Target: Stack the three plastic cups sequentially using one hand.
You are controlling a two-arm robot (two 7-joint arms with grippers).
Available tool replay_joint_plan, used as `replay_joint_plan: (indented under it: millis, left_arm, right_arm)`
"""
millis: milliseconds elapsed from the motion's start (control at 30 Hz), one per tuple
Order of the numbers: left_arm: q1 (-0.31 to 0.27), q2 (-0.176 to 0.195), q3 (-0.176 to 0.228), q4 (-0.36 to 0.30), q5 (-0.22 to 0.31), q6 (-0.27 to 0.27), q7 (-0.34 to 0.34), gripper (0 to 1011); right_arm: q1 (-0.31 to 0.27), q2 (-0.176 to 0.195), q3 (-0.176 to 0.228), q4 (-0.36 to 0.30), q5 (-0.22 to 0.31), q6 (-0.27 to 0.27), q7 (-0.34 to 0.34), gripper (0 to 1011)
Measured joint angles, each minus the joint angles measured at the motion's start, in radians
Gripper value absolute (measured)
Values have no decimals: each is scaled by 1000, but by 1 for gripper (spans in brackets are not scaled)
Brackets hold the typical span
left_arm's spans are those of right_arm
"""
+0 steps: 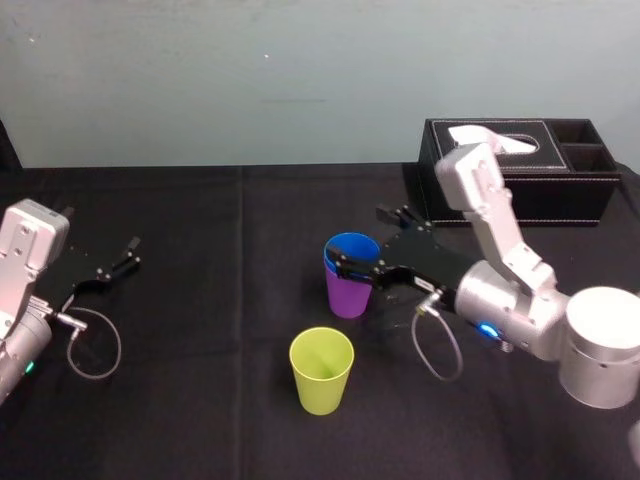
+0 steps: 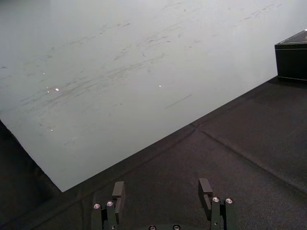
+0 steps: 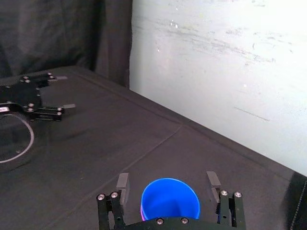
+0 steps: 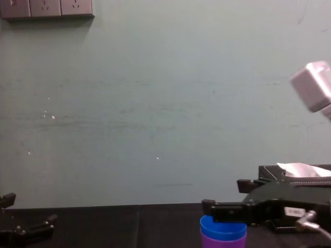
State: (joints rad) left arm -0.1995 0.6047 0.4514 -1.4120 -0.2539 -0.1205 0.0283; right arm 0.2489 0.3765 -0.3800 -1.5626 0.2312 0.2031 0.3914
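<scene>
Centrally on the black desk (image 1: 220, 300), the right tool (image 1: 358, 241), black and two-fingered on a silver-grey arm, straddles the rim of the blue cup (image 1: 352, 245). The blue cup sits upright inside the purple cup (image 1: 348, 297), so that only its upper band shows above the purple wall; the chest view shows the same nesting from the side, blue cup (image 4: 223, 227) over purple cup (image 4: 223, 242). In the right wrist view the fingers (image 3: 123, 184) stand spread wide, one on either side of the blue cup (image 3: 170, 199), with a gap visible between each finger and the cup wall: the tool is open and has hold of nothing. The yellow-green cup (image 1: 321, 370) stands upright and alone, near the right tool on the side toward the robot, apart from the nested pair. A black tissue box (image 1: 520, 170) lies beyond the right tool's arm, against the pale wall (image 1: 250, 80). The left tool (image 1: 110, 268) rests low over the desk, well apart from the right tool and all three cups; its own wrist view shows the left tool (image 2: 162, 191) with fingers parted and nothing between them.
</scene>
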Motion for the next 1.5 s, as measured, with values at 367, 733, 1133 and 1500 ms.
replay_joint_plan:
  millis: [367, 733, 1133, 1500]
  left_arm:
    - [0, 0, 0, 0, 0, 0, 0, 1000]
    - [0, 0, 0, 0, 0, 0, 0, 1000]
    - [0, 0, 0, 0, 0, 0, 0, 1000]
    - [0, 0, 0, 0, 0, 0, 0, 1000]
  right_arm:
    - [-116, 141, 55, -122, 94, -65, 101, 1003]
    - [-200, 279, 70, -166, 168, -158, 233, 1003]
    - [-220, 325, -6, -144, 140, -211, 262, 1003]
    - [-188, 305, -61, -107, 137, -195, 258, 1003]
